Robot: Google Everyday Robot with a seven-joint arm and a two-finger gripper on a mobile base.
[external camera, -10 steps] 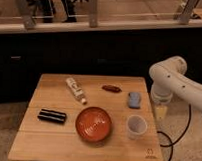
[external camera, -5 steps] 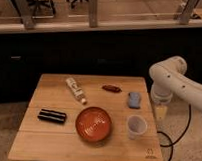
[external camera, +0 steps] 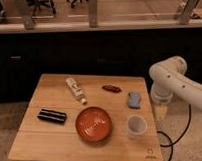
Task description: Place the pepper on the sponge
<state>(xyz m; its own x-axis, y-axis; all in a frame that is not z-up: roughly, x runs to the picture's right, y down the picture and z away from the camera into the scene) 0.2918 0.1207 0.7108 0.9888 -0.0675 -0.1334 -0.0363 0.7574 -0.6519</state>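
The one camera looks down at an angle from the near side of the wooden table [external camera: 47,143], far enough to show all of it; the gripper [external camera: 161,114] hangs beside its right edge.

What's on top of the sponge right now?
Nothing: the sponge has a bare top. The pepper lies apart on the table, to its left in view. What is beneath the sponge is covered. The claw hangs beside the table's right edge.
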